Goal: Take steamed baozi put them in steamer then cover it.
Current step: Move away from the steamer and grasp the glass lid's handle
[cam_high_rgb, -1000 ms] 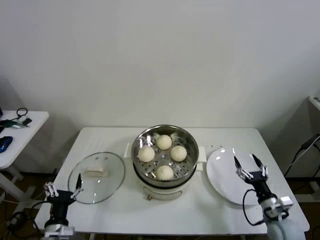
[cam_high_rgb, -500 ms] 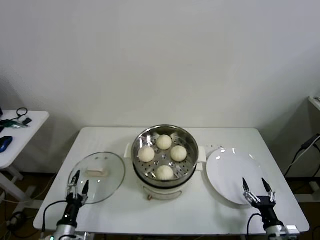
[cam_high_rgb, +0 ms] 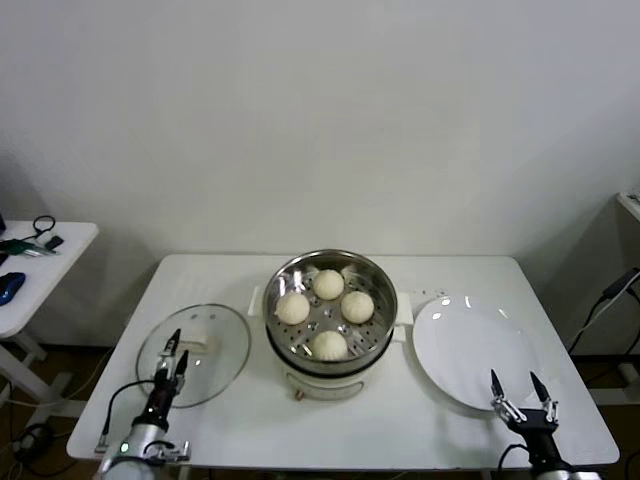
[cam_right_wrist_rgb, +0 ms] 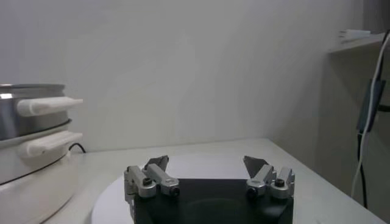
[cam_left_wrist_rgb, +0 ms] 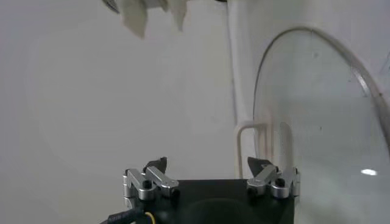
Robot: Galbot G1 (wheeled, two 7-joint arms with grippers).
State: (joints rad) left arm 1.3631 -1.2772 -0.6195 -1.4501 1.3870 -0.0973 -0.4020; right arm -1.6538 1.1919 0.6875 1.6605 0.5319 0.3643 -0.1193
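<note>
At the lower left of the head view, the left gripper (cam_high_rgb: pixel 175 353) is hovering over the near edge of the cover (cam_high_rgb: pixel 194 354), its fingers spread apart and holding nothing. The glass cover is lying flat on the white table (cam_high_rgb: pixel 330 435), left of the steamer, with its cream handle (cam_high_rgb: pixel 192 346) facing up; in the left wrist view that handle (cam_left_wrist_rgb: pixel 261 146) is showing just ahead of the open fingers.

In the middle of the frame, the steamer (cam_high_rgb: pixel 331 311) is sitting uncovered on its white base, and all four steamed baozi (cam_high_rgb: pixel 329 312) are resting on its perforated tray. So the loading part of the task appears finished.

To the right, the white plate (cam_high_rgb: pixel 475 350) is lying bare beside the steamer. At the lower right, the right gripper (cam_high_rgb: pixel 522 396) is waiting at the plate's near edge, fingers apart and empty.

What seems to be left is the covering: grasping the handle, lifting the lid across, and setting it down on the steamer's rim.
</note>
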